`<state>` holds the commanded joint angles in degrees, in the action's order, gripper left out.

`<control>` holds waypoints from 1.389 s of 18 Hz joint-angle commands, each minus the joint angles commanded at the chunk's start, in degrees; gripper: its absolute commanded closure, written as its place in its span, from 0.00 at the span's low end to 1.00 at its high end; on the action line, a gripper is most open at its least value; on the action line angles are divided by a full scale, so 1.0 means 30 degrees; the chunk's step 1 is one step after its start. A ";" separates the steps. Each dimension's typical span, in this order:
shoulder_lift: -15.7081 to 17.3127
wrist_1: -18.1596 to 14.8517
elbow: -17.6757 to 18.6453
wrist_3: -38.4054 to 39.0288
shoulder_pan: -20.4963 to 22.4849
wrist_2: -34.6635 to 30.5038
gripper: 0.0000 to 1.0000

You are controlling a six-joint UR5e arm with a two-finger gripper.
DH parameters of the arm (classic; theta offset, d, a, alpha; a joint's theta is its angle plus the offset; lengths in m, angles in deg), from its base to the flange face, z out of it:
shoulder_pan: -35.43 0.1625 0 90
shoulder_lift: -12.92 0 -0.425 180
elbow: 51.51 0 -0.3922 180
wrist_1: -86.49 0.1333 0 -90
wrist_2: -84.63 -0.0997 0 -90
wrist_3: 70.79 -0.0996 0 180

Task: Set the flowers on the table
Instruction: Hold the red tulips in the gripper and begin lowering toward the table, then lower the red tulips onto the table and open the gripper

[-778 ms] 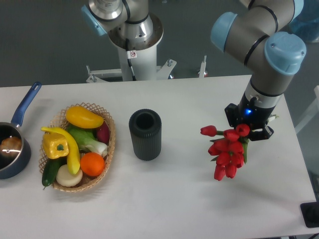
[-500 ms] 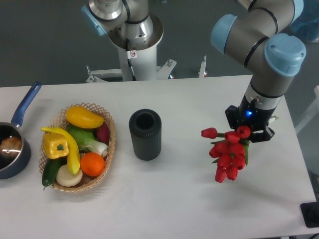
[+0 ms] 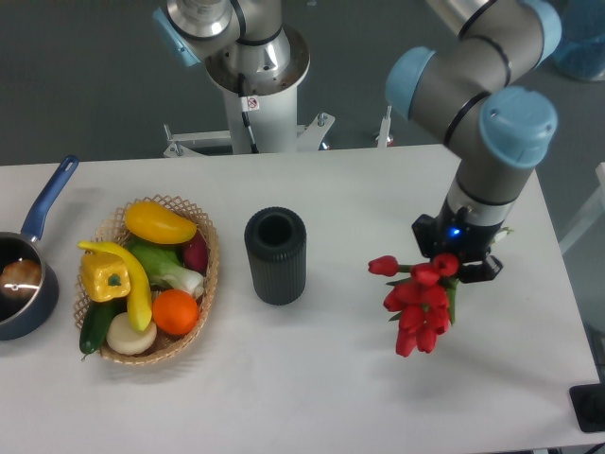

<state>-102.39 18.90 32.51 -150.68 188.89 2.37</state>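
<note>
The flowers point(image 3: 416, 307) are a bunch of red tulips with green stems, hanging from my gripper point(image 3: 455, 261) over the right part of the white table point(image 3: 331, 397). The buds point down and to the left. The gripper is shut on the stems, which are mostly hidden under it. I cannot tell whether the lowest buds touch the table.
A black ribbed cylindrical vase point(image 3: 276, 255) stands upright at the table's middle. A wicker basket point(image 3: 203, 303) with vegetables and fruit sits at the left. A blue saucepan point(image 3: 26, 274) is at the far left edge. The robot's base point(image 3: 255, 85) stands behind the table.
The arm has moved a little to the left and toward the front, carrying the flowers with it. The bunch stays in the gripper.
</note>
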 joint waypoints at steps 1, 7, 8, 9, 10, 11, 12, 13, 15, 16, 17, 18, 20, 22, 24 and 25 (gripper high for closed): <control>-0.0088 0.0000 0.0059 0.0000 -0.0058 -0.0029 0.94; -0.0323 -0.0059 0.0089 0.0117 -0.0703 -0.1172 0.27; -0.0323 -0.0029 0.0089 0.0030 -0.0703 -0.1172 0.00; -0.0323 -0.0029 0.0089 0.0000 -0.0732 -0.1143 0.00; -0.0323 -0.0029 0.0089 -0.0058 -0.0704 -0.1143 0.00; -0.0294 0.0000 0.0089 -0.0088 -0.0703 -0.1143 0.00; -0.0294 0.0000 0.0118 -0.0088 -0.0732 -0.1143 0.00; -0.0294 0.0029 0.0119 -0.0146 -0.0733 -0.1143 0.00; -0.0206 0.0059 0.0119 -0.0234 -0.0675 -0.1084 0.00; -0.0177 0.0262 0.0119 -0.0321 -0.0616 -0.1026 0.00; -0.0176 0.0409 0.0177 -0.0322 -0.0529 -0.0909 0.00; -0.0205 0.0439 0.0206 -0.0351 -0.0470 -0.0618 0.00; -0.0235 0.0469 0.0207 -0.0381 -0.0410 -0.0323 0.00; -0.0293 0.0702 0.0178 -0.0352 -0.0352 -0.0206 0.00; -0.0410 0.0733 0.0177 -0.0468 0.0173 0.0611 0.00; -0.0527 0.0791 0.0177 -0.0585 0.0291 0.0644 0.00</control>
<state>-103.97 21.27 33.04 -152.43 189.76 4.30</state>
